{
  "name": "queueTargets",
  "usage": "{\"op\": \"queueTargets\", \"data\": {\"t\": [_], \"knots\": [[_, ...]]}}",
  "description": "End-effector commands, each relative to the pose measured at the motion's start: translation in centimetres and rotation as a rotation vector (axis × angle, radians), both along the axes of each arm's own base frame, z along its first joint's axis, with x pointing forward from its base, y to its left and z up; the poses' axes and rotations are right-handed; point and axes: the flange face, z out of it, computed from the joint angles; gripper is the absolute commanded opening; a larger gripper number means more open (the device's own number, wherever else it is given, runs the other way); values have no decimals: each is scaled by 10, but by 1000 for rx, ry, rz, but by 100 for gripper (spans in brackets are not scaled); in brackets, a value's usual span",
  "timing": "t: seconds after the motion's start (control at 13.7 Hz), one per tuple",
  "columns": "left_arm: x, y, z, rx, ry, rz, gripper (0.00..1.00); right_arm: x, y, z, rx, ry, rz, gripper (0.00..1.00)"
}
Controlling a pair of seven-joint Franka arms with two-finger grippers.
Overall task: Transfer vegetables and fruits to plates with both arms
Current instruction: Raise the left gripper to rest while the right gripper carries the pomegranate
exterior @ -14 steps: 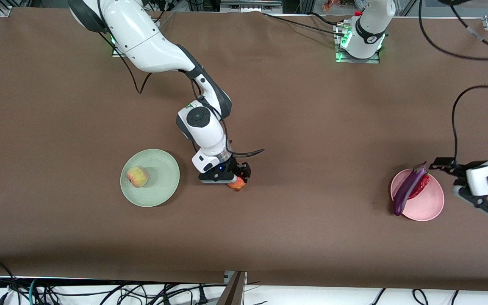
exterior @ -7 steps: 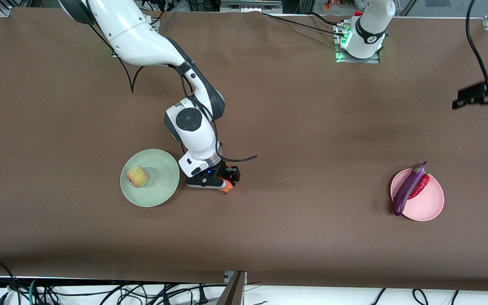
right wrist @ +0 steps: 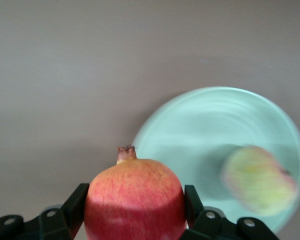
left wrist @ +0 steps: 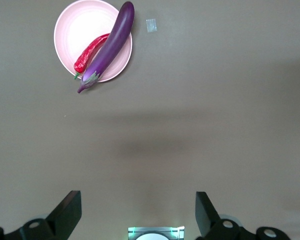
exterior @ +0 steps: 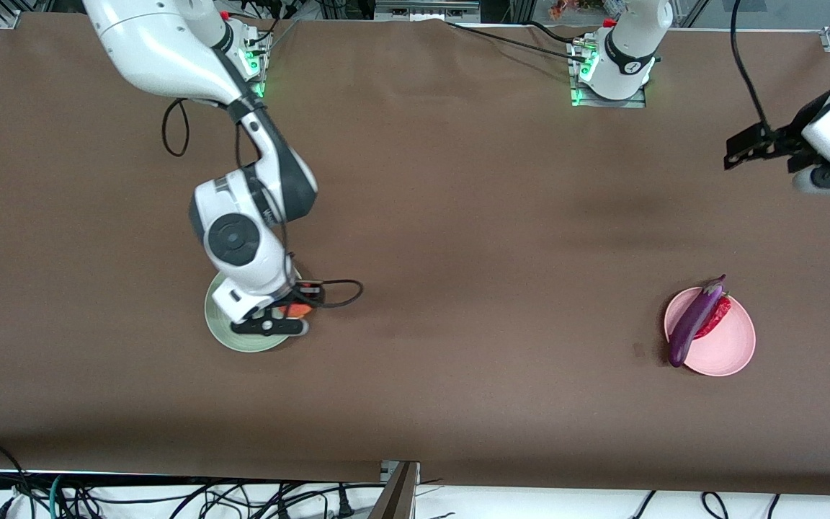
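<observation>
Now the right gripper (exterior: 292, 315) carries the red-orange fruit (right wrist: 134, 199), clamped between its fingers, over the green plate's (exterior: 217, 326) edge. Lowering beside the yellow fruit (right wrist: 257, 178) comes next, I judge. The left gripper (left wrist: 138, 212) waits, fingers wide, high over bare table, off to the side of the pink plate (exterior: 728, 353) holding the eggplant (exterior: 694, 321) and chili (exterior: 719, 315).

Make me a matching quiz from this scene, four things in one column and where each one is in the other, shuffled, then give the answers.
Things:
1. red-orange fruit
2. pale yellow fruit
3. eggplant
4. left gripper

Places or states:
A. lying on the green plate
B. open, up over bare table near the left arm's end
C. held in the right gripper at the green plate's edge
D. on the pink plate beside the red chili pepper

Pairs: 1-C, 2-A, 3-D, 4-B
</observation>
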Motion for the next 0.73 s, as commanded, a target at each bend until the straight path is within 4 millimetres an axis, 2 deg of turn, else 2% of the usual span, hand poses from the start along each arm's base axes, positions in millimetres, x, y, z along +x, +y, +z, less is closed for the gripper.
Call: {"op": "queueTargets", "data": {"t": [0.0,0.37,0.66], "knots": [[-1,2,-1,-20,-13,19,100,-8,-27,-12,-14,71,12,33],[1,2,-1,-24,-13,18,100,-7,-35,-50,-10,91,-15,33],[1,-1,6,-26,-24,12,100,-4,-37,-64,-2,78,-18,33]]}}
